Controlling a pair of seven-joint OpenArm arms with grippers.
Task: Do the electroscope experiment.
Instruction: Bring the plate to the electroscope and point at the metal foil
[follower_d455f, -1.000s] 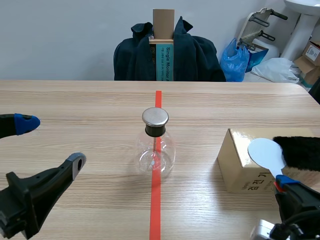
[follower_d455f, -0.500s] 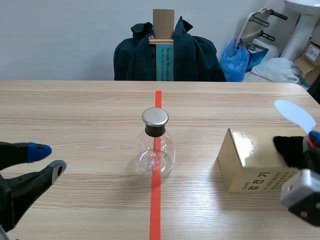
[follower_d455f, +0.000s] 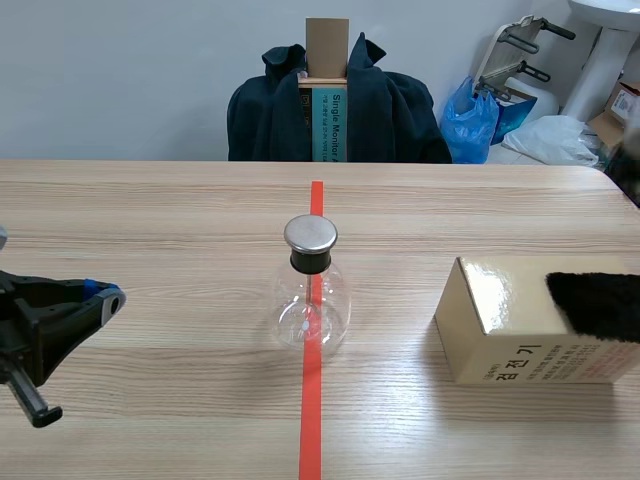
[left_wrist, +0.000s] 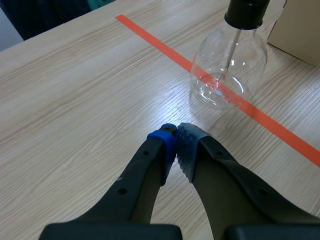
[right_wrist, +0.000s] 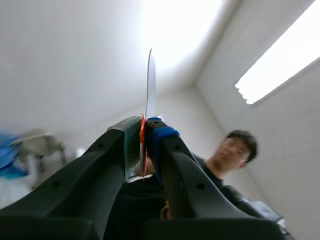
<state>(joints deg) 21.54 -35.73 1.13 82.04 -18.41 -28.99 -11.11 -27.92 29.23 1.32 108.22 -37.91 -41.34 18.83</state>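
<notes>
Glass flask (left_wrist: 227, 65) stands on the surface (left_wrist: 75, 100) ahead of your left pincer (left_wrist: 175, 137), which is closed with nothing in it. Your right pincer (right_wrist: 145, 127) squeezes a thin white paddle (right_wrist: 150, 80), pointing up. Next, I think, bring the paddle gently to the flask's metal cap (follower_d455f: 310, 233).

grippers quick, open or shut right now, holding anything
Left gripper: shut on nothing, pads meeting over the table, short of the glass flask.
Right gripper: shut on a thin pale paddle, seen edge-on.
</notes>
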